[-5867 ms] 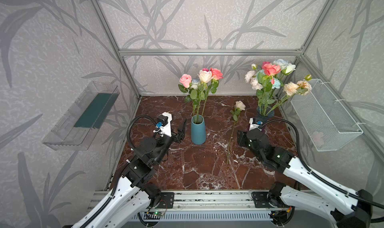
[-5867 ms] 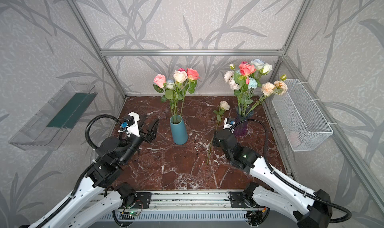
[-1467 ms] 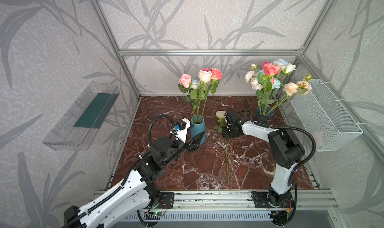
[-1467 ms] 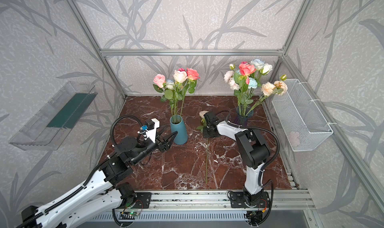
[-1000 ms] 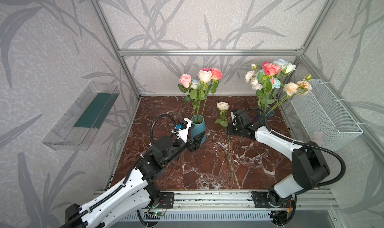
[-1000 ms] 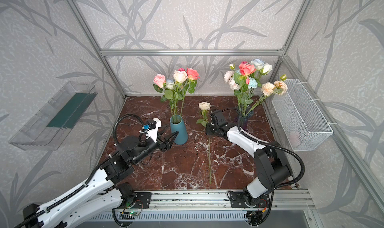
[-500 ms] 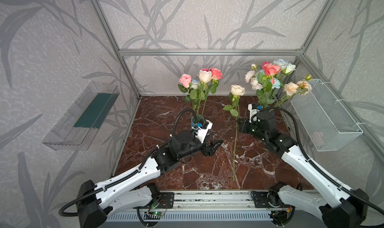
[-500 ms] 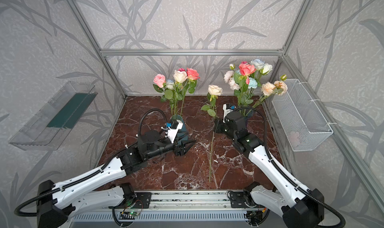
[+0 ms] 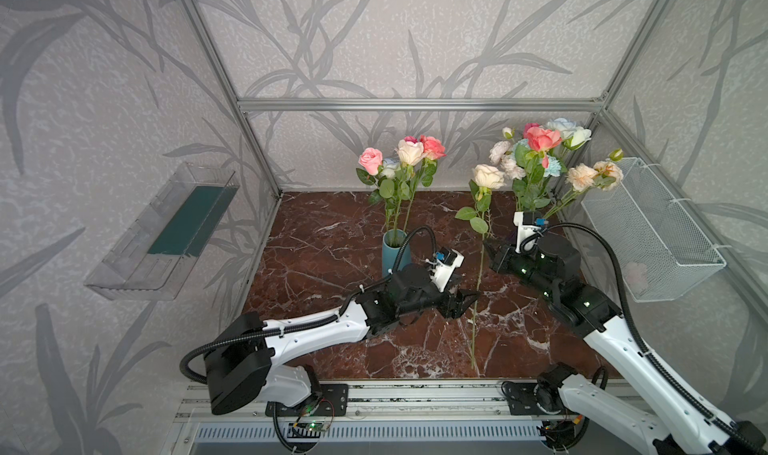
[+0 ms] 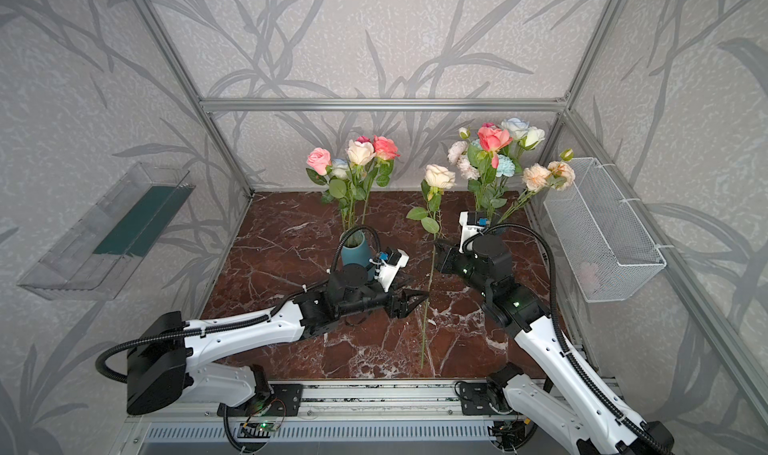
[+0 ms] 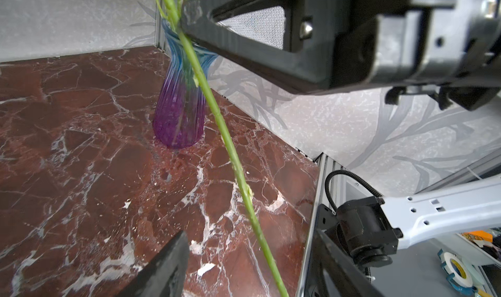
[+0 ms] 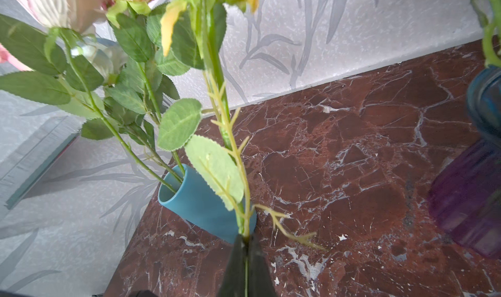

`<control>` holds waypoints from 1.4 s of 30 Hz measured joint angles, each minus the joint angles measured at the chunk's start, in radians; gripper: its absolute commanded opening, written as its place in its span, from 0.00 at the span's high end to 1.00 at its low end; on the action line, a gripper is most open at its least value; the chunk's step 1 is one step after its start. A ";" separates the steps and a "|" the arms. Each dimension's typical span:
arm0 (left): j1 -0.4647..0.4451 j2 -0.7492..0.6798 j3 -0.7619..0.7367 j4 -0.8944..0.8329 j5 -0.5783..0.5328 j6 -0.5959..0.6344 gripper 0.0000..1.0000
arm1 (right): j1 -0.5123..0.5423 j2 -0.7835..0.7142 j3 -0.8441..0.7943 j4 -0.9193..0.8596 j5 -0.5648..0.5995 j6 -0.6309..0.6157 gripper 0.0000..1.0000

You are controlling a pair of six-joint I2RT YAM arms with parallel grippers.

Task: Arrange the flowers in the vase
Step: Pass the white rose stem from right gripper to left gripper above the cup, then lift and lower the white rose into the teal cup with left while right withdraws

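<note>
My right gripper (image 9: 487, 247) (image 12: 246, 244) is shut on the green stem of a cream rose (image 9: 488, 176) (image 10: 439, 176), holding it roughly upright just below its leaves. Lower down, that stem (image 11: 244, 190) passes between the spread fingers of my left gripper (image 9: 467, 301) (image 10: 415, 299) (image 11: 249, 268), which is open and not touching it. The teal vase (image 9: 395, 253) (image 12: 195, 200) stands behind my left arm with several flowers (image 9: 399, 158) in it. A purple-blue glass vase (image 11: 179, 105) at the back right holds a larger bunch (image 9: 540, 154).
A white wire basket (image 9: 648, 228) hangs on the right wall. A clear plastic shelf (image 9: 166, 232) is fixed to the left wall. The arms' metal rail (image 9: 374, 394) runs along the front edge of the red marble floor (image 9: 324, 241).
The right gripper has raised the cream rose from lying on the floor to upright. The left arm has swung right from beside the teal vase until its open fingers straddle the stem.
</note>
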 measured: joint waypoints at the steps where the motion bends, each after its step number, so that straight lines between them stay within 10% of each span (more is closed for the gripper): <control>1: 0.000 0.012 0.002 0.019 0.001 -0.005 0.33 | 0.000 -0.009 -0.001 0.000 -0.002 0.005 1.00; 14: -0.004 0.087 0.062 0.097 0.010 -0.031 1.00 | 0.012 -0.057 -0.009 0.020 -0.035 0.067 1.00; 19: 0.000 0.082 0.070 0.080 -0.003 -0.017 1.00 | 0.013 -0.086 -0.010 0.024 -0.043 0.082 0.58; 22: -0.001 0.048 0.092 0.019 -0.024 0.021 1.00 | 0.017 -0.124 -0.016 0.022 -0.039 0.083 0.50; 34: -0.001 -0.283 0.262 -0.104 -0.356 0.476 1.00 | 0.018 -0.335 -0.142 0.021 0.034 0.112 0.49; 42: 0.077 -0.220 0.304 0.086 -0.515 0.785 1.00 | 0.018 -0.299 -0.169 0.017 0.025 0.132 0.49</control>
